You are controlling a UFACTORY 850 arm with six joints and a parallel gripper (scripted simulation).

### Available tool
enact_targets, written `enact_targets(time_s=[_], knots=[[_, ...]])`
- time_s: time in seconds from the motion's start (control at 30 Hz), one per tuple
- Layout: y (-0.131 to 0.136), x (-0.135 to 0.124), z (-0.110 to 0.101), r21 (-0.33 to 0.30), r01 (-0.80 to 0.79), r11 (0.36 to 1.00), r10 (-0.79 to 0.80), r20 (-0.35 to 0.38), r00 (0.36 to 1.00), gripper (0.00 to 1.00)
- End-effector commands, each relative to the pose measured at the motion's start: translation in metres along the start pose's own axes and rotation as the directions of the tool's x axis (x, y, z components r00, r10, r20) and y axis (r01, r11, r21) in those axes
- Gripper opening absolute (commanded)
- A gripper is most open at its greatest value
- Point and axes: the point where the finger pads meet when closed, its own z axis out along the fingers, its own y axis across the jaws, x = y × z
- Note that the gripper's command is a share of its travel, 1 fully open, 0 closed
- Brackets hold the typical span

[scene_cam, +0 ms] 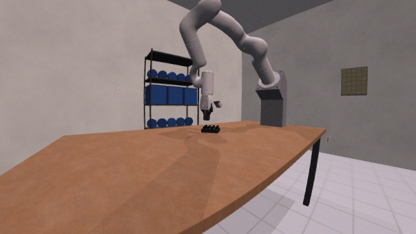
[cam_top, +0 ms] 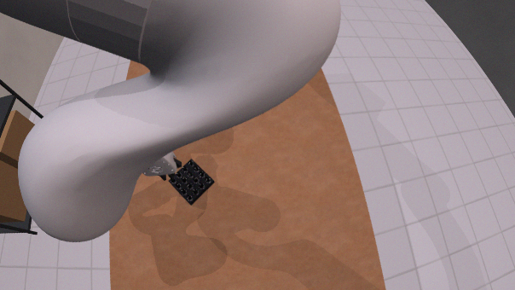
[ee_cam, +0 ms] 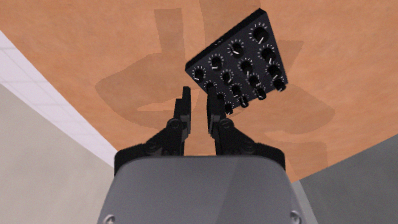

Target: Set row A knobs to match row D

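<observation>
While hovering above the bench (cam_top: 298, 171) (scene_cam: 138, 165) (ee_cam: 350, 100), hold the gripper (cam_top: 171, 171) (scene_cam: 206, 115) (ee_cam: 199, 96) high: parted by just a narrow gap, gripping nothing. Find the knob box (cam_top: 191, 182) (scene_cam: 210, 130) (ee_cam: 240, 59) at about two o'clock from the fingertips in the wrist view, four o'clock from above. Take the apparent socket (ee_cam: 219, 42), on the edge toward eleven o'clock, as marking the rear; by that reading, treat the nearest corner knob as A1 (ee_cam: 199, 73). Centre over the chosen row A knob before descending, square the fingers to a free approach, and spare neighbouring knobs. Pinch lightly, twist about the knob's own axis, stop short of forcing either end stop, then release and lift straight up.
</observation>
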Motion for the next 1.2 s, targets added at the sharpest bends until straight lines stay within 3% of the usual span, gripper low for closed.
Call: enact_targets(time_s=[0.0, 0.5, 1.0, 1.07, 1.1, 1.17], knots=[[-0.0002, -0.0003, -0.0012, -0.010, -0.155, 0.988, 0.155, -0.009, 0.988, 0.19], [-0.0002, -0.0002, -0.0032, -0.007, -0.460, 0.888, 0.460, -0.011, 0.888, 0.19], [-0.0002, -0.0001, -0.0058, -0.001, -0.781, 0.625, 0.781, -0.013, 0.625, 0.19], [-0.0002, -0.0001, -0.0058, -0.001, -0.781, 0.625, 0.781, -0.013, 0.625, 0.19], [-0.0002, -0.0001, -0.0063, 0.000, -0.825, 0.565, 0.825, -0.013, 0.565, 0.19], [-0.0002, -0.0001, -0.0066, 0.000, -0.848, 0.530, 0.848, -0.013, 0.530, 0.19]])
